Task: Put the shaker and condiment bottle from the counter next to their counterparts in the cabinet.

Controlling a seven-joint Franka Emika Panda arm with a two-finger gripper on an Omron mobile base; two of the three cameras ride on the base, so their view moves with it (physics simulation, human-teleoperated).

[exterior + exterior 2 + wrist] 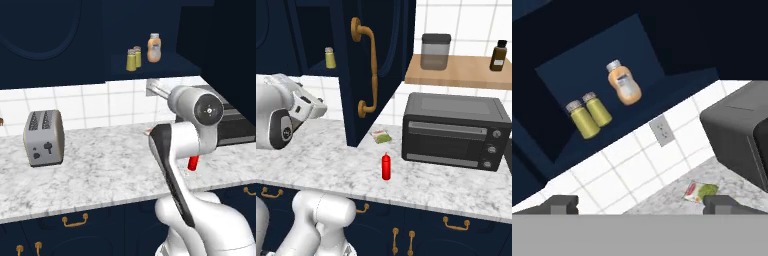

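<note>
Gripper [640, 204] empty with its jaws spread wide, aimed up at the open cabinet [557, 80].

In the hand view the two dark fingertips [562, 204] stand far apart at the bottom, with nothing between them. Well beyond the jaws, up and toward the left tip, two olive-yellow shakers [583, 119] stand touching side by side on the dark cabinet shelf, and the orange-tan bottle [624, 83] with its pale label stands apart from them, nearer the middle of the gap. Just above the right tip a small green packet [701, 192] lies on the marble counter [667, 197], with the dark toaster oven [739, 135] beyond that tip. The red condiment bottle [386, 166] stands upright on the counter in front of the oven, well below the raised gripper.
</note>
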